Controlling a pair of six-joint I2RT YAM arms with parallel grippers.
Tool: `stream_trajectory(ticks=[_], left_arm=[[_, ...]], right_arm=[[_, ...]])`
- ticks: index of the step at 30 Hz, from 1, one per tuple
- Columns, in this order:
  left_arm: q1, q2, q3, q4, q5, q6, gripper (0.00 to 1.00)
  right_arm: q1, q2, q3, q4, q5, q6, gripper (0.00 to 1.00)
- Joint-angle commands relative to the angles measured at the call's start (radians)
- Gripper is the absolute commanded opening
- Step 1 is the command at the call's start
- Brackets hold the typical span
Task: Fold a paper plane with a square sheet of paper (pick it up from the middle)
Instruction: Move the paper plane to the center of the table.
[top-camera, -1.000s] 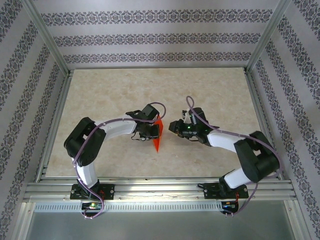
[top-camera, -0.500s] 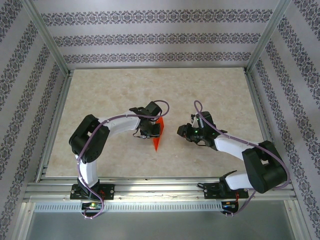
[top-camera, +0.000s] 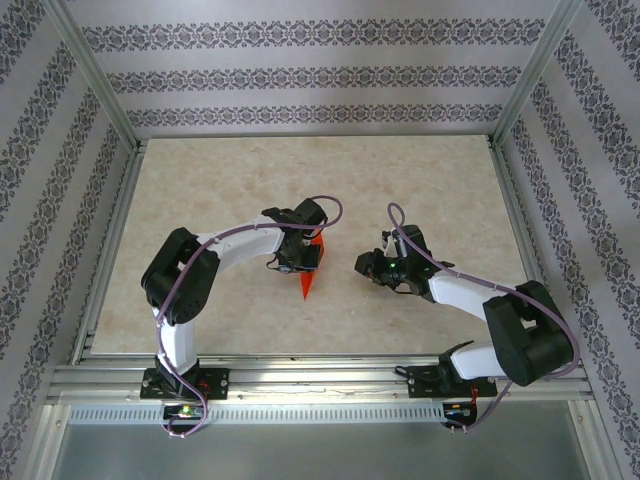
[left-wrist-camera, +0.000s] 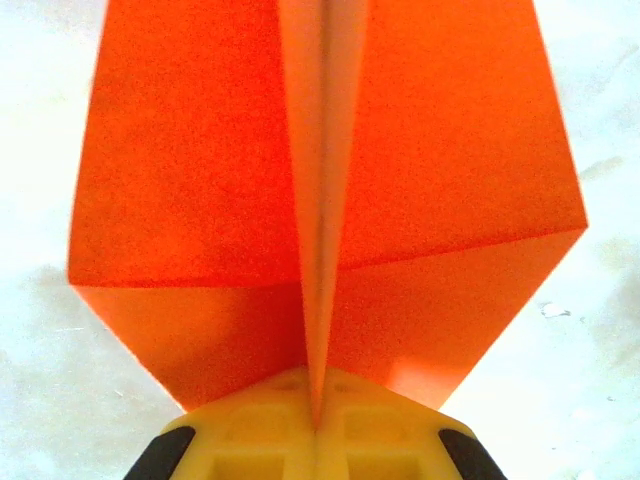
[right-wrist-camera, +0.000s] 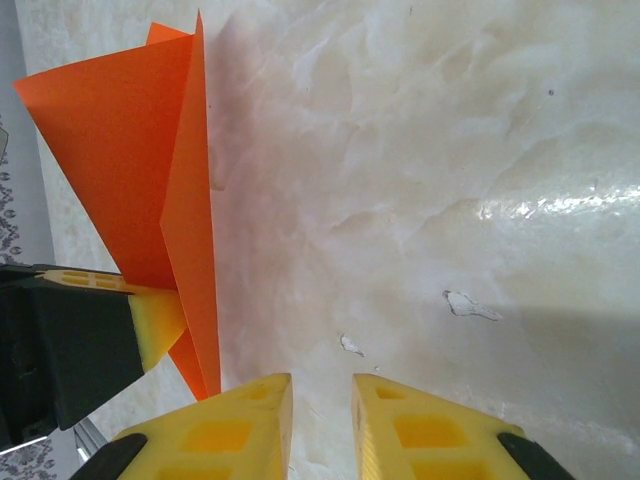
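- The paper plane (top-camera: 311, 278) is gripped along its centre fold by the left tool (top-camera: 308, 257). The yellow fingers (left-wrist-camera: 250, 440) are clenched tight on the crease, and a wing spreads to each side just ahead of them.
- Over the last second the left tool's grip has tightened slightly and the plane has shifted a little with it.
- The right tool (top-camera: 362, 265) has drawn back from the plane. It now sits apart to the plane's side, its fingers slightly parted around nothing, with bare surface (right-wrist-camera: 450, 200) ahead.
- The left tool alone now seems to carry the plane, so the folding looks nearly finished.
- From above, the nose points toward the arm bases, angled slightly left. The long axis runs from the nose back past the left tool.
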Motion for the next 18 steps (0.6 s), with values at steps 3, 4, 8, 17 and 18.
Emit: stream_trajectory(ticks=[3, 4, 8, 17, 18], left_arm=[[-0.014, 0.031, 0.02, -0.074, -0.045, 0.014, 0.06], [-0.014, 0.033, 0.019, -0.072, -0.044, 0.011, 0.06], [-0.015, 0.035, 0.014, -0.066, -0.044, 0.002, 0.09], [-0.016, 0.05, 0.014, -0.045, -0.019, -0.004, 0.13], [-0.016, 0.053, 0.014, -0.045, -0.016, -0.005, 0.13]], right_arm=[[-0.007, 0.025, -0.007, 0.02, 0.012, -0.002, 0.23], [-0.007, 0.027, -0.008, 0.021, 0.012, -0.002, 0.23], [-0.006, 0.029, -0.006, 0.02, 0.01, -0.001, 0.23], [-0.006, 0.032, -0.009, 0.029, 0.004, 0.001, 0.23], [-0.007, 0.033, -0.01, 0.029, 0.004, 0.001, 0.23]])
